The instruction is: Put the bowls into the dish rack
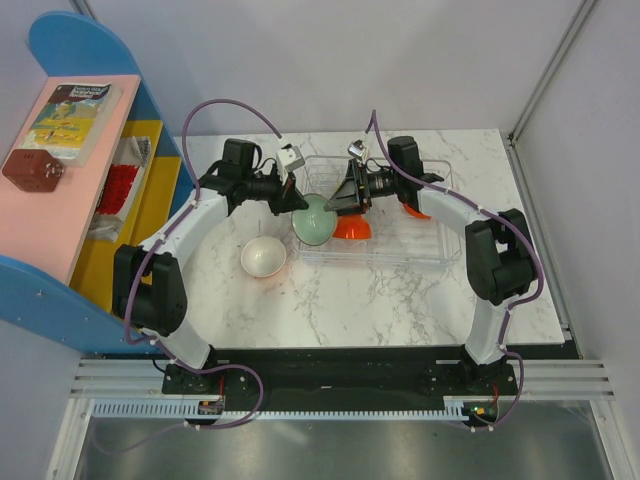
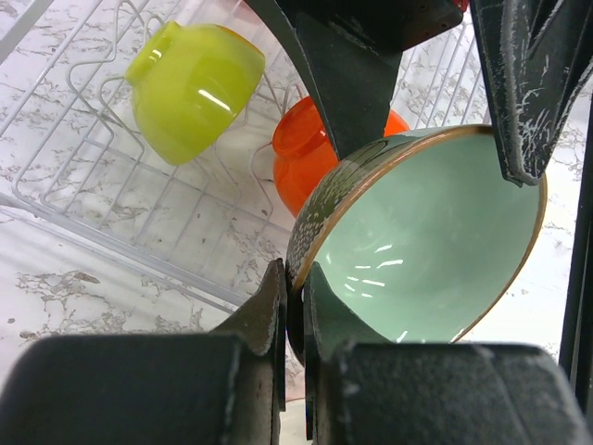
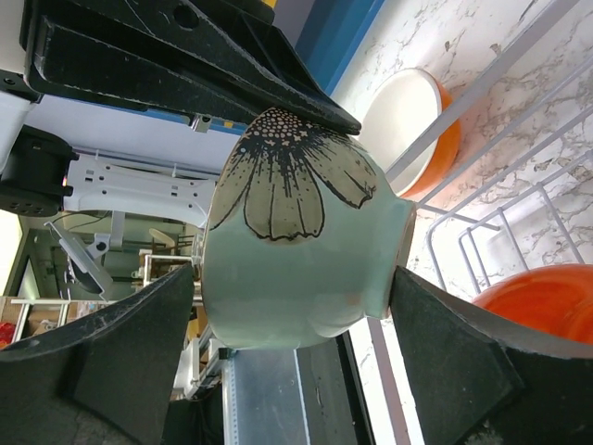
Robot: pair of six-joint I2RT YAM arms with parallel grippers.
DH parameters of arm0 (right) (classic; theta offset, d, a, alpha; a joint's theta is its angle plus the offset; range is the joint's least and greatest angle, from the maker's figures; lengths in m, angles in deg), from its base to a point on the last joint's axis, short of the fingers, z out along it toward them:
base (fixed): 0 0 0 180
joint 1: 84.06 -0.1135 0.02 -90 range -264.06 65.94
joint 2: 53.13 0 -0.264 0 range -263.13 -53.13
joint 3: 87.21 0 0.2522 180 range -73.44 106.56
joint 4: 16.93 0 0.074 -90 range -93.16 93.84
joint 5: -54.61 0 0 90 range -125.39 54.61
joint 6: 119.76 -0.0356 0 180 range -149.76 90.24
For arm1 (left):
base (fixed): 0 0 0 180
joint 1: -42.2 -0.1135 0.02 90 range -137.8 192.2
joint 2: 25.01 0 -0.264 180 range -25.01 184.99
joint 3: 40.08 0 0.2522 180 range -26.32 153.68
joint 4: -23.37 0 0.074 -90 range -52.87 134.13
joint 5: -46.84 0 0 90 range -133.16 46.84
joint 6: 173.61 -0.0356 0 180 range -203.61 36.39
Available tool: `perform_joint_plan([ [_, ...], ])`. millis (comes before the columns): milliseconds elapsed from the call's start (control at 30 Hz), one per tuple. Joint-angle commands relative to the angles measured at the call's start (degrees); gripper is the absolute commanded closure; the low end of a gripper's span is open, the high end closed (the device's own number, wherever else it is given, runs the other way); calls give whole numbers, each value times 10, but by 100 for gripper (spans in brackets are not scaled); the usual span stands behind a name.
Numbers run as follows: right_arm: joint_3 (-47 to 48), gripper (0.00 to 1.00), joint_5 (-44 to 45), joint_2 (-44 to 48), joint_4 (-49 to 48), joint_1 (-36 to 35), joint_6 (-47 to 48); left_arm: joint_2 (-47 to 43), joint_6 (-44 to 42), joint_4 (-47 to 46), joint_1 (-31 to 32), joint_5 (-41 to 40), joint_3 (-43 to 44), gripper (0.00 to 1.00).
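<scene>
**Mint bowl held between both grippers at the rack's left end. Three in, two to go.**

My left gripper is closed tight, pinching the rim of the mint bowl, which is tipped on its side over the left end of the dish rack. My right gripper stands wide astride the bowl's body, one finger at each flank; I cannot tell whether the pads bear on it. In the rack are the lime bowl and an orange bowl, both on their sides. A second orange bowl is half hidden under my right arm. A white-lined bowl sits upright on the marble table, outside the rack. Judged: three loaded, two left. The mint bowl is glossy inside, with a thin orange lip, a dark flower print outside and a small foot. The rack has clear walls and white ribs.
</scene>
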Motion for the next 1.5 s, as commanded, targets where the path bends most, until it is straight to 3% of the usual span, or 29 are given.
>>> perform_joint_plan([
  [0,-7,11,-35,23,-36,-5,-20,-3,9,-33,-2,7,36,98],
  [267,-19,22,-49,24,-87,-15,-59,2,9,-32,-4,9,40,98],
  [500,-23,35,-58,20,-127,-22,-88,6,8,-27,-5,13,39,98],
  [567,-23,42,-58,21,-130,-23,-92,6,8,-27,-4,15,39,98],
  [700,-25,76,-61,19,-154,-28,-107,5,8,-25,-4,19,39,98],
  [733,-25,93,-58,20,-156,-28,-108,4,8,-24,-4,21,39,98],
  [767,-25,100,-55,20,-159,-28,-109,5,8,-24,-5,22,38,98],
  [933,-22,100,-48,19,-148,-28,-94,7,0,-7,-5,40,42,98],
  [1300,35,100,1,7,40,-28,78,27,-50,79,-2,102,68,98],
  [1467,49,100,15,8,77,-28,102,29,-61,94,-3,112,69,95],
])
